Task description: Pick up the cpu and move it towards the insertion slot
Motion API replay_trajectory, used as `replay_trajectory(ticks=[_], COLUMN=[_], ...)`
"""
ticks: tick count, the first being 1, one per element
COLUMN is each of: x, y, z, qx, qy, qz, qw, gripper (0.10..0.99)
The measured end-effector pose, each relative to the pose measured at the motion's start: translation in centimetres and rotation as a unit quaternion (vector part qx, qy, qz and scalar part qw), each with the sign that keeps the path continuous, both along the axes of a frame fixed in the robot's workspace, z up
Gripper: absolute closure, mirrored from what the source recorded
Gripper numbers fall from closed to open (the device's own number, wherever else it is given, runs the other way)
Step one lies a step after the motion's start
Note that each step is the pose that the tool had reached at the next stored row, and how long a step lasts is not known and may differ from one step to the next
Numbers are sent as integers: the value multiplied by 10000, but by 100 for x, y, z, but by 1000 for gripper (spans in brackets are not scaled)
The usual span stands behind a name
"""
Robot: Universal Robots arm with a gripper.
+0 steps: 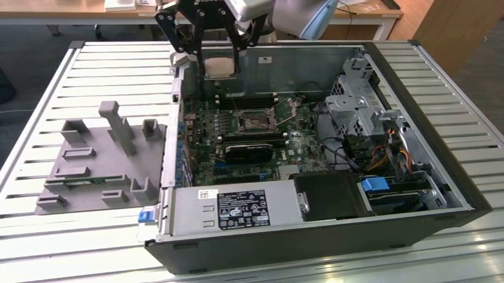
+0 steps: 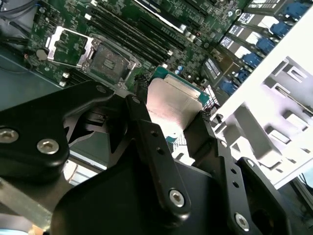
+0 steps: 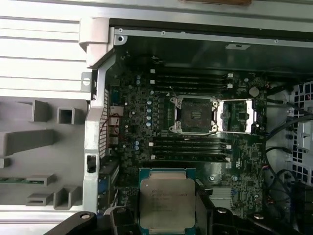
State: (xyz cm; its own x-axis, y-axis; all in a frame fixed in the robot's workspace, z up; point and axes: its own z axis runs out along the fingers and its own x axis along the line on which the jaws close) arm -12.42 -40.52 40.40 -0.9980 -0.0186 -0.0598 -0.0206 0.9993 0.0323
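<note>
Exterior view — the gripper (image 1: pixel 218 59) is hanging over the far side of the open case, clamping the cpu (image 1: pixel 219 66), above and to the exterior view's left of the insertion slot (image 1: pixel 253 121).

Second wrist view — fingers (image 2: pixel 138 105) are pinching the chip's opposite edges.

First wrist view — socket lying open; keeping the chip level and squared looks key.

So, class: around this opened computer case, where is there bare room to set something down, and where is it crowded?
Free: the white slatted table beyond the grey moulded fixture, and the slats in front of it. Crowded: inside the black computer case, where the green motherboard, cables and drive bays fill the floor, and the claw holds the silvery square cpu above the open metal-framed socket.
</note>
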Motion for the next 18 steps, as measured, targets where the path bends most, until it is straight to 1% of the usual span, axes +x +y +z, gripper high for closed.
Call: replay_trajectory(ticks=[11, 18], x=[270, 444], y=[0, 7], z=[-1, -21], qx=[0, 0], qy=[0, 0], qz=[0, 0], qw=[10000, 10000], gripper=[545, 545])
